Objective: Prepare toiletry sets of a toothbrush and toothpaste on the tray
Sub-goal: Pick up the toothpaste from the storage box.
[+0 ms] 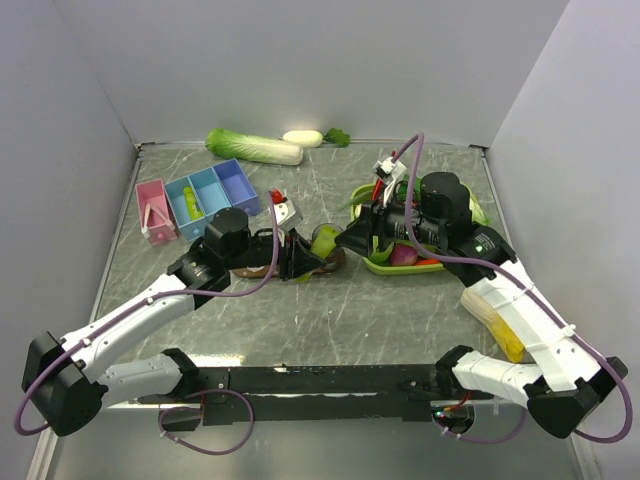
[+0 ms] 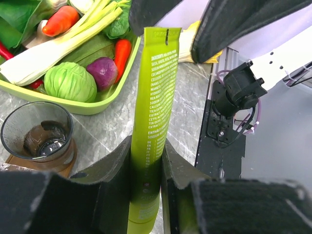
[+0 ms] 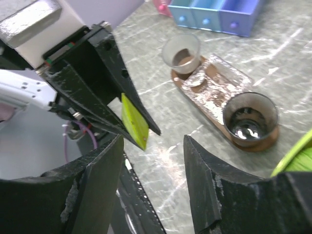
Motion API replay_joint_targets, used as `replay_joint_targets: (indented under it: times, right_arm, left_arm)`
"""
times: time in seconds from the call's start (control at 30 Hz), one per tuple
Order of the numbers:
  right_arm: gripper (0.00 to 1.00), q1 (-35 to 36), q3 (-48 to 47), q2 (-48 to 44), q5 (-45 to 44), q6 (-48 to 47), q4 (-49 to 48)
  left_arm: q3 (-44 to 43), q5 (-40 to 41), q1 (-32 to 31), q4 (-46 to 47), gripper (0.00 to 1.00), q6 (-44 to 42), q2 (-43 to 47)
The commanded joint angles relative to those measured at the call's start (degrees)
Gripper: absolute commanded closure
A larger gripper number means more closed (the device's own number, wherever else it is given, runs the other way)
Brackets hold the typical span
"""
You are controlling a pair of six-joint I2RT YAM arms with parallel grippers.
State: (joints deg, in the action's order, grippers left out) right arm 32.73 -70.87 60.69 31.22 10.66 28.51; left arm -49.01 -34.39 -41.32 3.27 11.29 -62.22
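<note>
Left jaws clench a flat lime-green toothpaste (image 2: 157, 97) tube, upright, printed in fine white text; right jaws stand released.

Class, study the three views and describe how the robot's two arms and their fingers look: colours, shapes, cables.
The left arm and right arm have white shells with black joints. A purple cable runs along each. The fingers are black, wedge-shaped, with scuffed edges.

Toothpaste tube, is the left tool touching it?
Touching. The left wrist view shows the left tool pinching the toothpaste tube from both sides, with no gap.
</note>
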Motion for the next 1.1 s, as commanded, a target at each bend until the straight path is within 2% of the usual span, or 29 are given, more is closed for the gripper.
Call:
replay_joint_targets:
  times: [0.0,0.13,0.37,0.63,0.73,0.8,0.87,0.9,0.93,1.0,1.03,1.07]
  right_arm:
    - [0.43,-0.39,0.56,0.31,5.77,2.88,-7.94]
    - [0.48,-0.39,1.09,1.1,7.88,3.41,-9.44]
    - [0.67,-0.39,1.79,2.5,10.0,3.76,-10.93]
    - [0.8,-0.3,2.4,3.39,11.14,3.5,-10.67]
    - [0.89,-0.39,2.58,3.56,11.4,3.58,-10.85]
    - [0.99,-0.3,2.32,3.56,11.4,3.41,-10.58]
    - [1.0,-0.39,2.05,3.47,10.88,3.23,-10.23]
    - [1.0,-0.39,1.88,3.39,10.62,3.14,-10.14]
    - [1.0,-0.39,1.7,3.04,10.18,2.8,-9.97]
    - [1.0,-0.39,0.91,2.34,7.82,2.36,-8.75]
    - [1.0,-0.39,0.56,1.46,6.41,1.57,-8.04]
    - [1.0,-0.3,-0.22,0.84,4.92,1.04,-7.25]
  left_arm:
    - [-0.29,-0.41,0.28,4.29,0.85,0.93,1.22]
    - [-0.2,-0.68,0.19,4.55,0.85,1.02,1.31]
    - [-0.21,-0.33,0.28,4.64,0.85,0.93,1.48]
    - [0.15,-0.5,0.36,5.34,0.85,1.37,1.75]
    - [0.23,-0.33,0.36,5.43,0.85,1.37,1.83]
    - [0.32,-0.15,0.45,5.43,0.82,1.54,1.92]
    - [0.32,0.64,0.45,5.35,0.69,1.46,2.1]
    - [0.24,0.9,0.54,5.26,0.57,1.63,2.19]
    - [0.06,1.08,0.97,5.34,0.32,1.98,2.36]
    - [0.41,1.43,2.03,6.22,0.15,2.68,3.06]
    - [0.58,1.52,3.86,6.75,0.03,3.82,3.5]
    - [0.76,1.09,5.01,7.8,0.01,4.44,4.2]
